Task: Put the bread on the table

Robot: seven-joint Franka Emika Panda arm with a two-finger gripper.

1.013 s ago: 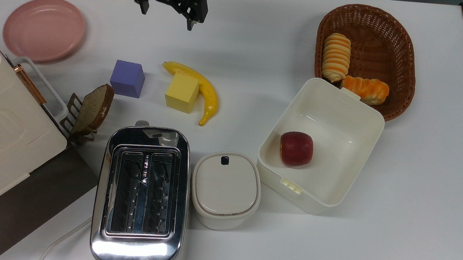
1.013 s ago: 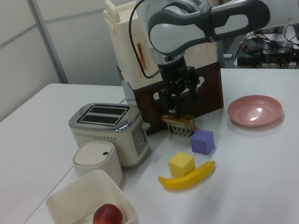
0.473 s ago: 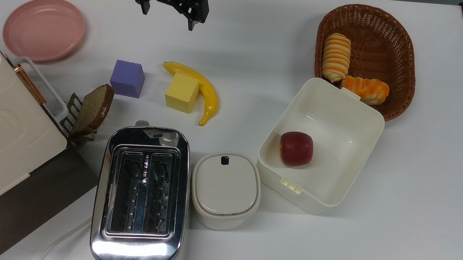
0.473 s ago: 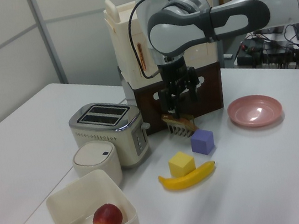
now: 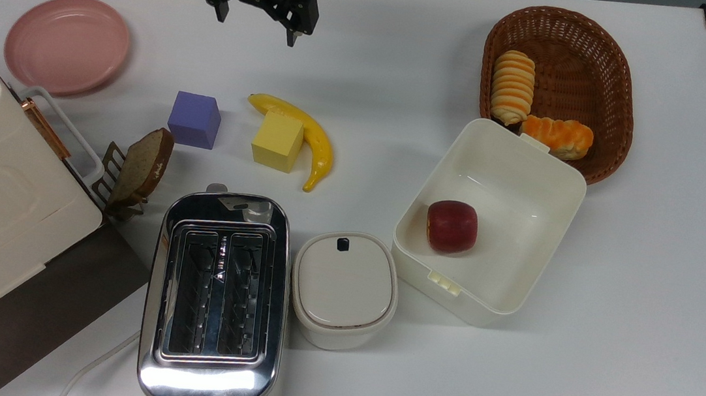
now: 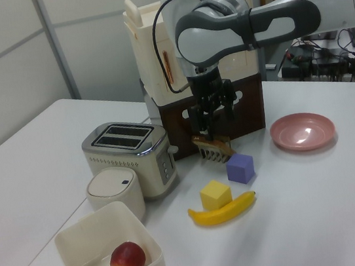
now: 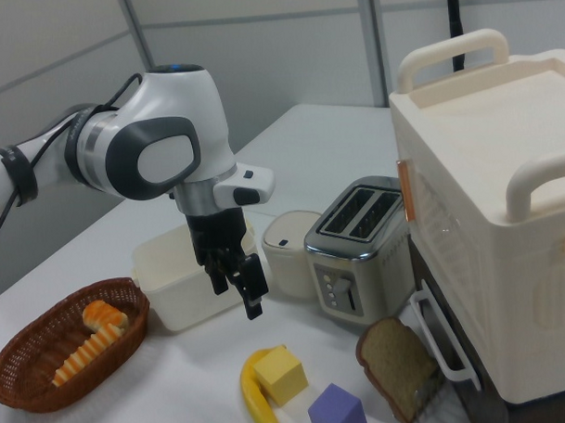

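Observation:
The bread (image 5: 513, 87), a long cream-and-orange ridged roll, lies in the brown wicker basket (image 5: 622, 69) at the top view's upper right, beside a shorter lumpy orange roll (image 5: 557, 136). In the right view the bread (image 7: 86, 360) sits low in the basket at the right view's left. My gripper (image 5: 256, 24) hangs open and empty above the white table (image 5: 645, 288), far to the top view's left of the basket. In the left view the gripper (image 6: 206, 125) points down, in front of the cream case. The right view shows the gripper (image 7: 237, 297) in front of the white box.
On the table are a pink plate (image 5: 67, 43), a purple cube (image 5: 194, 119), a yellow cube (image 5: 277, 141) and a banana (image 5: 319, 145). A brown slice (image 5: 143, 166) leans on a rack, with a toaster (image 5: 216, 298) and a lidded pot (image 5: 344, 289) nearby. A white box (image 5: 526, 177) holds an apple (image 5: 451, 227).
The gripper has not moved. Nothing else has moved.

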